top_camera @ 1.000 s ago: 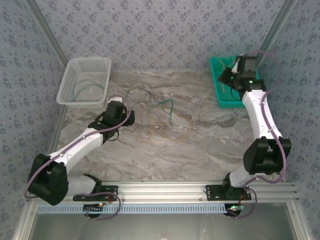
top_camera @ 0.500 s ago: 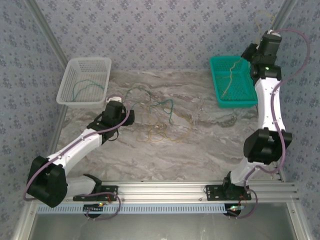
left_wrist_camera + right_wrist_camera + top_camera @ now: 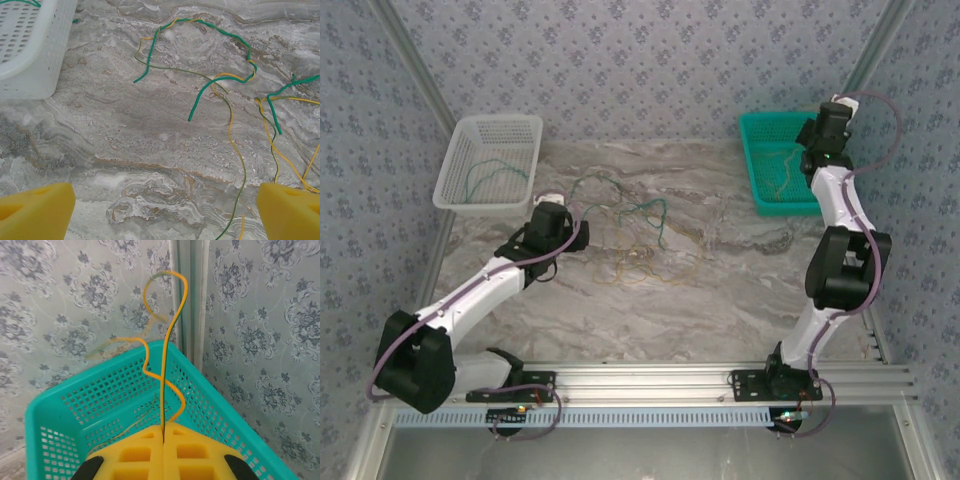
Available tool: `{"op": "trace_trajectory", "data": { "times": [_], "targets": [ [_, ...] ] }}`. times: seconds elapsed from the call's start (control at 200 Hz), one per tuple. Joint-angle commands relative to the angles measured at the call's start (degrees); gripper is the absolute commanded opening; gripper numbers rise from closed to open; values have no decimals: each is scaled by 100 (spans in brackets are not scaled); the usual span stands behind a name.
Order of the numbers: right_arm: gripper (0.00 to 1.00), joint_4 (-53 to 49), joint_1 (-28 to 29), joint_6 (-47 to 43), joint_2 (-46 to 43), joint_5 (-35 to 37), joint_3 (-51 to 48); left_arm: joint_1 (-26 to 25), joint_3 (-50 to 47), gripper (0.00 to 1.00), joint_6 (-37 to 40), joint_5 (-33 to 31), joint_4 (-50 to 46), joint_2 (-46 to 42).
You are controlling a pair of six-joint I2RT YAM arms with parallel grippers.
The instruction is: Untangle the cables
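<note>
R gripper (image 3: 163,434) is far right, over the teal basket (image 3: 60,410), jaws pinched tight on one yellow cable (image 3: 163,390) that curls up. L gripper (image 3: 164,192) is wide apart w/ nothing in it, over the table (image 3: 125,130). Green & yellow cables (image 3: 220,35) lie loose mid table, just past it.

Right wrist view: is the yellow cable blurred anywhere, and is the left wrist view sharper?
Right wrist: the yellow cable is crisp at the right gripper, its far loop smears into a ghost trail; left wrist: the cables on the marble tabletop are sharp throughout.
</note>
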Motion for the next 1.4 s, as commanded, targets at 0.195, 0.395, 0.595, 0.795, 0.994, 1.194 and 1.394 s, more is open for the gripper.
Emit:
{"op": "trace_trajectory", "data": {
  "times": [0.195, 0.395, 0.595, 0.795, 0.994, 1.194, 1.394],
  "targets": [
    [0, -448, -117, -187, 1160, -1066, 410, -57, 144, 93, -78, 195, 82, 166],
    [0, -2027, -154, -145, 2078, -1509, 1609, -67, 136, 93, -16, 168, 72, 166],
    [0, -2903, -158, -35, 2782, -1379, 2418, -74, 68, 93, -42, 197, 171, 279],
    [7, -3178, -110, 47, 3016, -1488, 2775, -74, 82, 93, -29, 173, 206, 331],
    [48, -3453, 33, 294, 2362, -1365, 2732, -69, 241, 94, -20, 207, 200, 418],
    [59, -3719, 283, 328, 1424, -940, 2347, -73, 352, 94, -41, 279, 273, 516],
    [65, -4256, 518, 345, 612, -1370, 2064, -90, 584, 94, 40, 541, 275, 614]
  ]
}}
